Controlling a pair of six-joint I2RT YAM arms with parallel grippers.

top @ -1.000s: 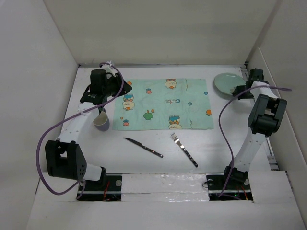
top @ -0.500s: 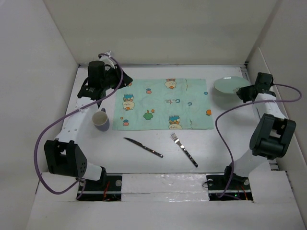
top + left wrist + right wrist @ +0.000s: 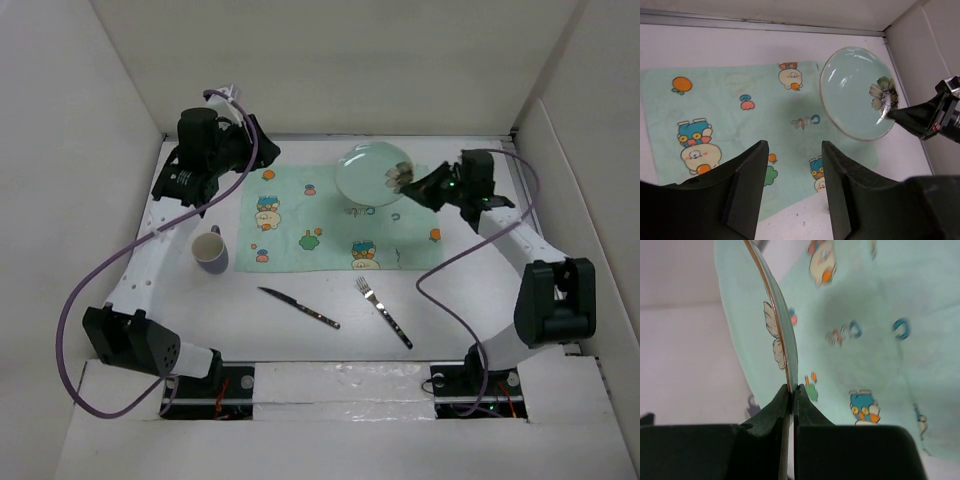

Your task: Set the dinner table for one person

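Note:
My right gripper (image 3: 412,185) is shut on the rim of a pale green plate (image 3: 373,172) with a flower print and holds it tilted in the air over the far right part of the mint-green placemat (image 3: 330,235). The plate shows edge-on in the right wrist view (image 3: 771,320) and from the front in the left wrist view (image 3: 855,92). My left gripper (image 3: 792,150) is open and empty, raised above the placemat's left edge (image 3: 225,150). A purple mug (image 3: 209,249), a knife (image 3: 298,307) and a fork (image 3: 382,312) lie on the white dinner table (image 3: 470,300).
White walls enclose the table on three sides. Purple cables loop from both arms. The mug stands just left of the placemat; the knife and fork lie in front of it.
My right gripper has lifted the plate from the far right corner and carried it left over the placemat. My left gripper has opened wider and risen.

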